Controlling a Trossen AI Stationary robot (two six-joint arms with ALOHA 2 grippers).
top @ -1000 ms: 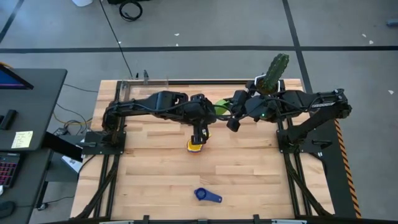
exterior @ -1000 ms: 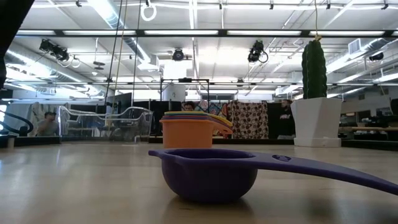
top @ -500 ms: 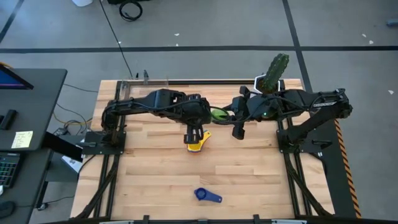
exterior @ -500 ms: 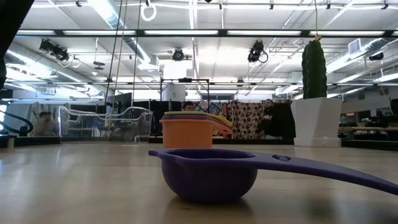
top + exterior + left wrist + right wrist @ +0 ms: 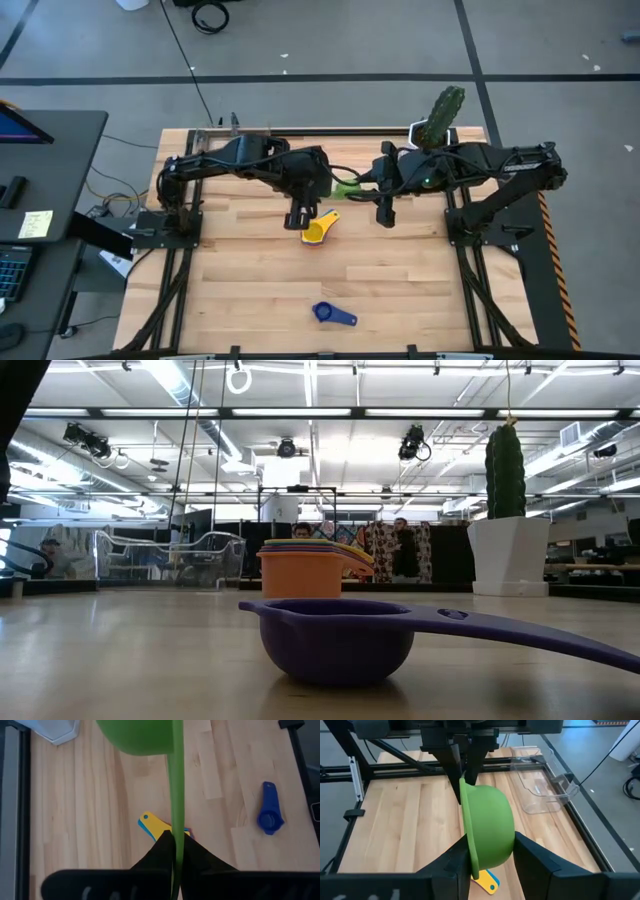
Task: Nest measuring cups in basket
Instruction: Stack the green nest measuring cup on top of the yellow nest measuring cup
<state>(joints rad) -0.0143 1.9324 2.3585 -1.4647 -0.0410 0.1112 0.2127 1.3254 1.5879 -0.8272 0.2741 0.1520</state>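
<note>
Green measuring cup (image 5: 489, 831): one, held in mid-air above the nested stack (image 5: 315, 231), its handle clenched in the left gripper (image 5: 174, 851), its bowl between the parted fingers of the right gripper (image 5: 490, 851). Since the earlier frame, the left arm has drawn back from the stack. Nested stack: one, mid-worktop (image 5: 250, 280), yellow uppermost. Blue cup (image 5: 332, 314): one, alone, nearer the front edge than the stack. Basket (image 5: 540, 790): one, clear, well apart from the stack at the far-left corner.
</note>
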